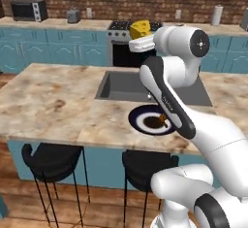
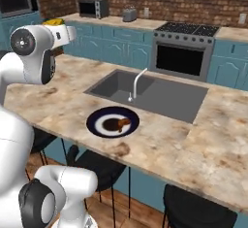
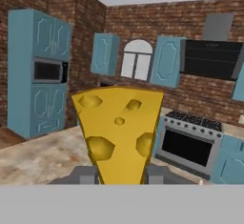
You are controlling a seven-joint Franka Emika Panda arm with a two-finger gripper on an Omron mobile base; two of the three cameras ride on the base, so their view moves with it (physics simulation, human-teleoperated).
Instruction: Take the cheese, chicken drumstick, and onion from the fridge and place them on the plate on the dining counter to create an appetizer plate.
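even, bright rendered light, soft shadows under the stools (image 1: 53,161), slightly blurry, no glare

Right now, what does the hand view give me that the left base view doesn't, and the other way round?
Hand view alone: the cheese seen close, its narrow end down between the claw fingers, plus an arched window and black range hood. Left base view alone: the plate on the dining counter with the chicken drumstick on it, the sink, two stools. Both: held cheese, oven, brick wall.
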